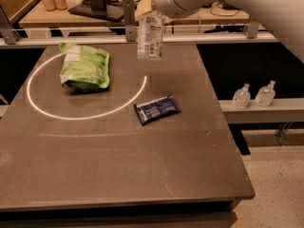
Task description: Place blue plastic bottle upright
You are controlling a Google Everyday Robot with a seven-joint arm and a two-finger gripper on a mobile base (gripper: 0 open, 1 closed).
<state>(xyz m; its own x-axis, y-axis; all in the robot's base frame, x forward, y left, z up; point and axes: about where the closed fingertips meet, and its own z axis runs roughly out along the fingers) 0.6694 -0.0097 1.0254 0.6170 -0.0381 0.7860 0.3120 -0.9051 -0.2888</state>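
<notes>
The blue plastic bottle (150,37) hangs nearly upright in the air above the far middle of the dark table (118,165). It is clear with a pale label. My gripper (151,14) is at the top of the view, holding the bottle by its upper end. The bottle's bottom is well above the table. Its cap is hidden behind the gripper.
A green bag (84,66) lies inside a bright ring of light at the back left. A flat dark blue packet (156,109) lies at the table's middle right. Two small pump bottles (253,95) stand on a ledge at right. A rail and desk run behind the table.
</notes>
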